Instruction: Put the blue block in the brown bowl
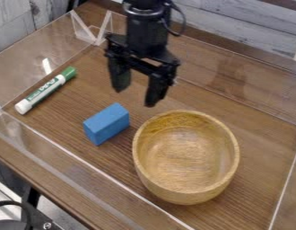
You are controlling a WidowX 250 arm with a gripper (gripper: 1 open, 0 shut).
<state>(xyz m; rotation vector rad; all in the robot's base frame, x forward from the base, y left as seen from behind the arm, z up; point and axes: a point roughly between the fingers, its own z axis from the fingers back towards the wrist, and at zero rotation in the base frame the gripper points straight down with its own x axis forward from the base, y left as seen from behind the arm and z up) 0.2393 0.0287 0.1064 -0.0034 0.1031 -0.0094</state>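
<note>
Gripper (136,87) points down, fingers (118,76) spread wide, holding nothing, hovering above the wooden table (234,90) just behind the blue block (106,123). Block lies flat on the table, left of the brown bowl (187,155), close beside it. Green-and-white marker (47,89) lies far left.

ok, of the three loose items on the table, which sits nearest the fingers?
The blue block. It lies just below the open fingers in the picture; the brown bowl sits further right, and the green-and-white marker lies off to the left.
</note>
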